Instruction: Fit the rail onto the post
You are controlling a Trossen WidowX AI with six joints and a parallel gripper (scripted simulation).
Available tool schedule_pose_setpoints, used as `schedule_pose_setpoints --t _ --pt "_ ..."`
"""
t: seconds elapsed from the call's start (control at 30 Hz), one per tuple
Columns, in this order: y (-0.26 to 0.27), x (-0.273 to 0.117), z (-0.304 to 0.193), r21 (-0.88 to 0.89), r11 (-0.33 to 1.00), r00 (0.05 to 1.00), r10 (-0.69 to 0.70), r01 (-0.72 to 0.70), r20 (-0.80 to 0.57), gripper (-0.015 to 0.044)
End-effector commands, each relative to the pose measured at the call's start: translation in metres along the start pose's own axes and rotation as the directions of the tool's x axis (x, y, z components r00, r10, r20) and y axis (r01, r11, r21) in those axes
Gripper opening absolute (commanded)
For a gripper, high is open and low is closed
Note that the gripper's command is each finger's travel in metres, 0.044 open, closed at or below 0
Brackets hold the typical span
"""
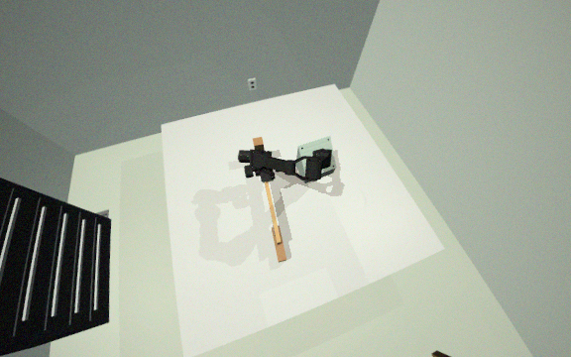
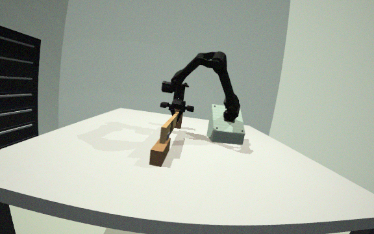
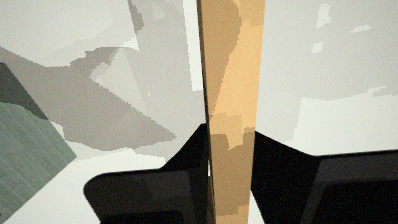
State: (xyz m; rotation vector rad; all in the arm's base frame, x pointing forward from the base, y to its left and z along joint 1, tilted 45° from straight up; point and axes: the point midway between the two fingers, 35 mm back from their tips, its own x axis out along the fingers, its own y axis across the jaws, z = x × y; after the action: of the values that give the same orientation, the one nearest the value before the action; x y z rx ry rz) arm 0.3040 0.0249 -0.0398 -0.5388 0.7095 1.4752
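Note:
The long light-wood rail (image 1: 272, 208) (image 2: 166, 130) (image 3: 234, 75) has its far end on the brown footboard block (image 1: 282, 254) (image 2: 159, 153). My gripper (image 2: 177, 114) (image 3: 218, 127) is shut on the rail close to its other end, one finger on each side. The short wooden post (image 1: 258, 141) (image 2: 179, 123) stands just beyond the gripper. The arm and gripper cover the rail's end at the post in the top view. The pegs and holes are not seen, and I cannot tell whether the rail touches the post or is exactly level.
The pale green base box (image 1: 306, 149) (image 2: 227, 137) (image 3: 35, 165) stands to the right of the rail in the top and exterior views, with the arm arching from it to the rail. Everything stands on the white table (image 1: 216, 297) (image 2: 223, 188). A black slatted unit (image 1: 33, 238) (image 2: 8, 69) is at the left.

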Motion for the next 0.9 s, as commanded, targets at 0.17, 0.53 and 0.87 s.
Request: schedule_pose_setpoints --t 0.17,0.53,0.87 --pt "0.0003 -0.0015 -0.0054 0.002 1.0 1.0 -0.004 0.004 -0.003 0.0" --pt "0.0002 -0.0027 -0.0088 0.002 1.0 1.0 -0.004 0.004 -0.003 0.0" --pt "-0.0004 -0.0039 -0.0117 0.002 1.0 1.0 -0.004 0.004 -0.003 0.0"
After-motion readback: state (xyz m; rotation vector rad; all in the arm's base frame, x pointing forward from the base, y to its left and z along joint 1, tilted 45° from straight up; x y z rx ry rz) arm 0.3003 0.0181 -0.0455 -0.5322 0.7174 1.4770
